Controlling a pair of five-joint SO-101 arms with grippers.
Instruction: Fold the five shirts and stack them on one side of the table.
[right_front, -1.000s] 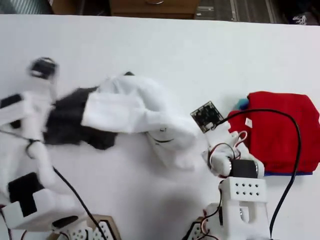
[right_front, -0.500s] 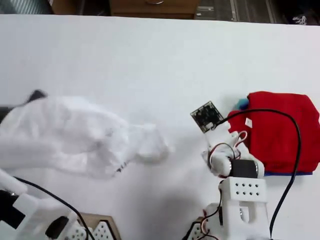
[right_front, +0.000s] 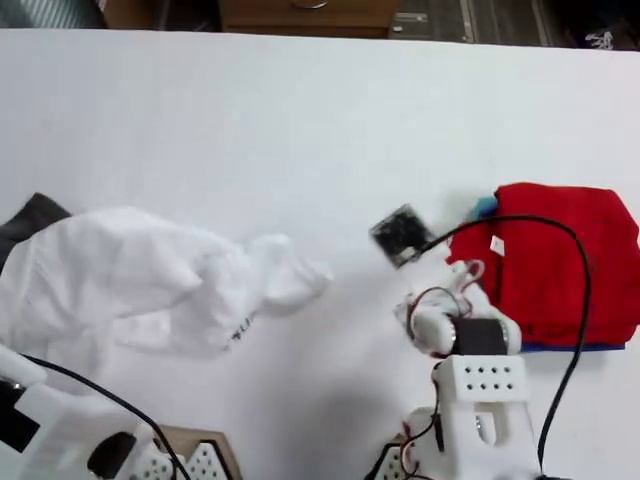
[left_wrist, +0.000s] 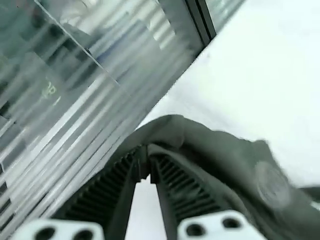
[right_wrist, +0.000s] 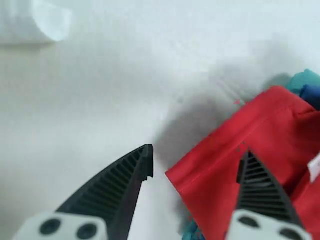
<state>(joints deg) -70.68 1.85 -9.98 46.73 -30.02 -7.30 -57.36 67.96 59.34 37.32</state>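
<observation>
Overhead and close wrist cameras share the table.

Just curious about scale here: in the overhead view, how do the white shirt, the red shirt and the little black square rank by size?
1. white shirt, spread loose.
2. red shirt, folded.
3. black square, smallest by far, though it sits on an arm, probably nearer the camera.

White shirt: dragged from the centre of the desk to its left edge within the last second; now lies flatter, sleeve end trailing toward centre. Black shirt: earlier exposed beside the white one, now pulled left, partly out of the overhead view. Left arm: withdrawn to the near-left corner. Right arm: shifted slightly left.
</observation>
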